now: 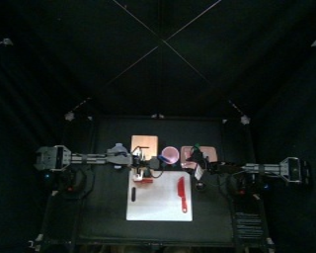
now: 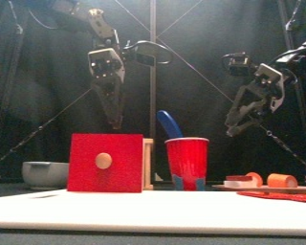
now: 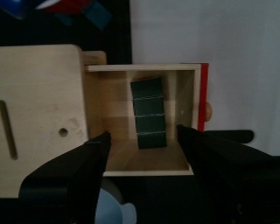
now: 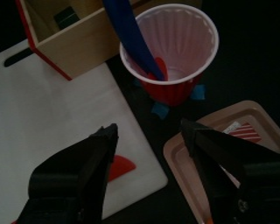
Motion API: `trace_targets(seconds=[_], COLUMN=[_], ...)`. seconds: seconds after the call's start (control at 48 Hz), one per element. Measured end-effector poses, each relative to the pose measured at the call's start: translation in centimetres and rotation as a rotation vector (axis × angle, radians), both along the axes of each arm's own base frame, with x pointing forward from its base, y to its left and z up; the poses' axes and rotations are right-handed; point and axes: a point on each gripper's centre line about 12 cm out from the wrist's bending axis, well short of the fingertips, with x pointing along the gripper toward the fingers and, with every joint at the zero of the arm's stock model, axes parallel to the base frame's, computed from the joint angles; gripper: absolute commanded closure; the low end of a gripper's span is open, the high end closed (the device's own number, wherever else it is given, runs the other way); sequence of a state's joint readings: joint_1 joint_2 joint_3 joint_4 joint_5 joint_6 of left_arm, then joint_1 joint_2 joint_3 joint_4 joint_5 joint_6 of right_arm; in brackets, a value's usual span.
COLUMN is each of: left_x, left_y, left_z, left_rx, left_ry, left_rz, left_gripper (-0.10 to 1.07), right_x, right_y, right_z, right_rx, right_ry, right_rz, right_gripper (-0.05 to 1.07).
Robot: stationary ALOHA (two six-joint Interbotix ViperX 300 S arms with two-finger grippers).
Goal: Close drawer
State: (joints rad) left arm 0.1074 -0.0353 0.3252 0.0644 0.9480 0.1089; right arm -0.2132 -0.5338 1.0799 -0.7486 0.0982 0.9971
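Left gripper (image 3: pixel 146 150): I see its jaws spread wide and holding nothing, hanging over the pulled-out drawer (image 3: pixel 146 118), one jaw at each side of it.
Left arm: I see it come in from the left and hang down above the drawer in the front view.
Drawer: pulled out of the tan wooden box, with a red front panel and a round wooden knob (image 2: pixel 103 162); it stands at the table's left middle, just beside the red cup (image 2: pixel 186 163).
Drawer contents: a dark green block (image 3: pixel 149 111) lies inside it.
Right gripper (image 4: pixel 149 140): I see its jaws parted and empty, raised above the cup and the pinkish tray (image 4: pixel 230 149).
Cup: red outside, white inside, upright, with a blue utensil (image 4: pixel 129 32) leaning in it.
Mat (image 4: pixel 66 131): white, lying in front of the box and cup, with a red item at its edge.
Tray: to the right of the cup, holding small items I cannot make out.
Bowl (image 2: pixel 45 173): grey, on the table left of the box.
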Motion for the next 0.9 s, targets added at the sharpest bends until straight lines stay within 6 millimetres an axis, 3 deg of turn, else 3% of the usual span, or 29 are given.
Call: trace_targets(seconds=[0.188, 0.292, 0.708, 0.896], left_x=[-1.2, -2.3, -8.8, -11.0], left_y=[-0.1, -0.3, -1.2, -1.5], left_z=[4.2, 5.6, 2.8, 1.3], left_rx=[0.009, 0.007, 0.03, 0.015], left_ry=[-0.151, -0.271, -0.76, -0.857], left_rz=[0.028, 0.046, 0.005, 0.018], left_gripper=[0.04, 0.04, 0.03, 0.03], right_x=[0.4, 0.6, 1.2, 1.3], right_y=[0.7, 1.1, 2.0, 2.6], right_z=[1.7, 2.9, 5.0, 5.2], right_rx=[-0.046, -0.073, -0.127, -0.129], right_ry=[-0.047, -0.083, -0.139, -0.146], right_rz=[0.053, 0.081, 0.14, 0.165], right_gripper=[0.11, 0.11, 0.11, 0.11])
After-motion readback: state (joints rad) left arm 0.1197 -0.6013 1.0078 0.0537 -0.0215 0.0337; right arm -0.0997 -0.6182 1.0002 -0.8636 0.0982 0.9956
